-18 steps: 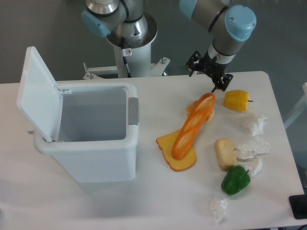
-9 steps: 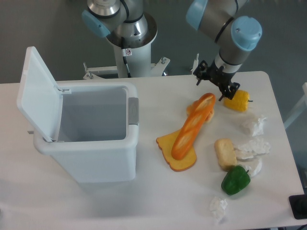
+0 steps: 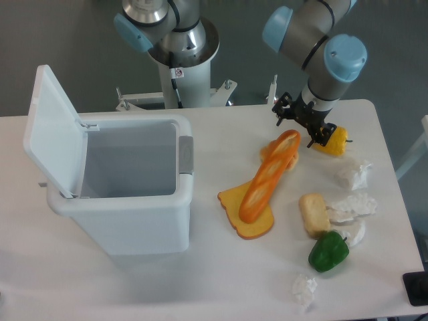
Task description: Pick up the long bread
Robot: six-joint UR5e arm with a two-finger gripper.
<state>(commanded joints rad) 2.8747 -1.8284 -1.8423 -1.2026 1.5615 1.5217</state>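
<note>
The robot's gripper [image 3: 304, 125] hangs over the far end of the long bread [image 3: 269, 175].

A white table [image 3: 221, 281] sits in front of a grey wall, with the robot's base [image 3: 180, 73] at the back edge. The long bread lies slanted on a flat bread slice [image 3: 244, 214], near the middle of the table. A yellow pepper [image 3: 332, 140], a pale roll [image 3: 313, 214], a green pepper [image 3: 328, 251] and crumpled white paper [image 3: 354, 175] lie to the right. Since a second ago, the gripper has slid a bit right and down, and now covers part of the yellow pepper. Its two fingers are apart and hold nothing. The white bin [image 3: 127, 184] on the left has its lid up. Nothing shows inside it.
</note>
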